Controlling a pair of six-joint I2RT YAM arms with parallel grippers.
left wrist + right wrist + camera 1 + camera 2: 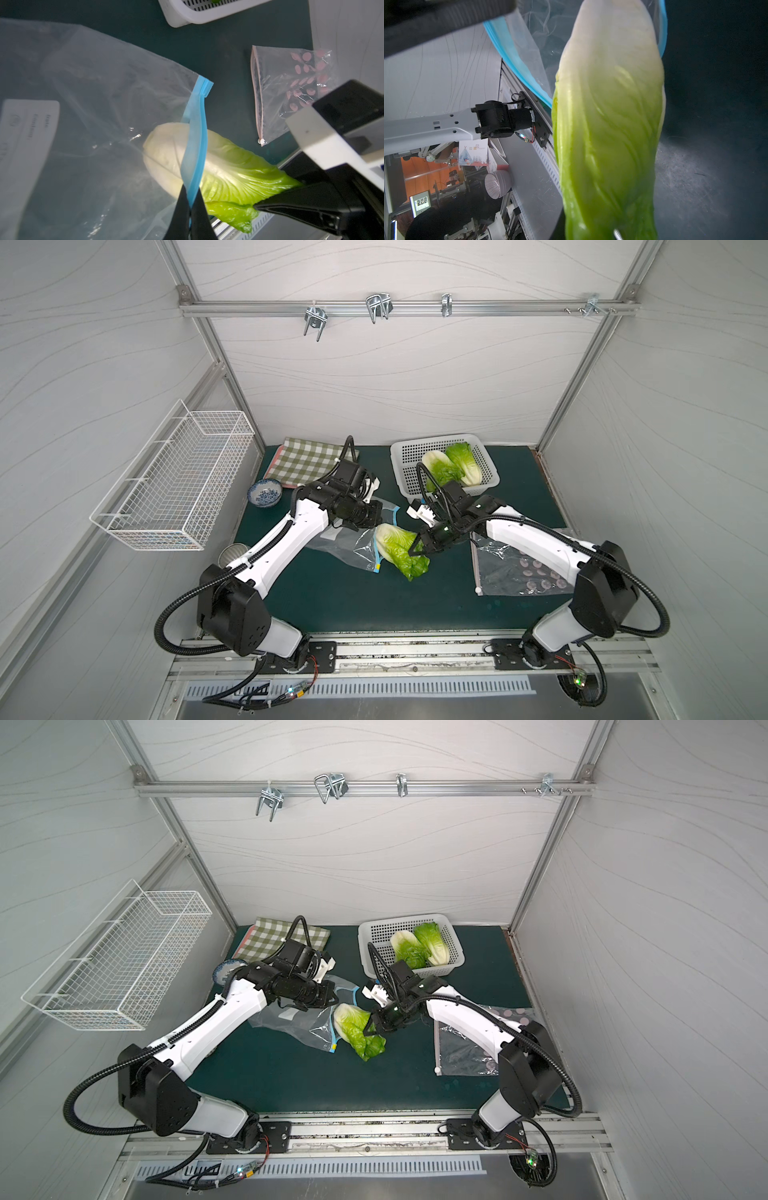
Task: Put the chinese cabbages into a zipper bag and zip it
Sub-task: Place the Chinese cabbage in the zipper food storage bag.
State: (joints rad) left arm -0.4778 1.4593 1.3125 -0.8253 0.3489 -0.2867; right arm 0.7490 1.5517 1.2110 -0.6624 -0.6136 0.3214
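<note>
A clear zipper bag (pixel 340 545) (pixel 93 104) with a blue zip strip (pixel 197 124) lies mid-mat. My left gripper (pixel 190 199) is shut on that blue rim, holding the mouth up. My right gripper (pixel 417 549) (pixel 370 1029) is shut on the leafy end of one chinese cabbage (pixel 395 549) (pixel 228 172) (pixel 608 124). Its white base pokes just inside the bag's mouth, and the green leaves trail outside. Two more chinese cabbages (pixel 436 468) (pixel 467 462) lie side by side in the white perforated basket (pixel 407 452) at the back.
A second clear bag with pink dots (pixel 515 572) lies under my right arm. A checked cloth (pixel 307 460) and a blue-patterned bowl (pixel 265 492) sit at the back left. A metal cup (pixel 230 558) stands by my left arm, and a wire basket (pixel 174 489) hangs on the left wall.
</note>
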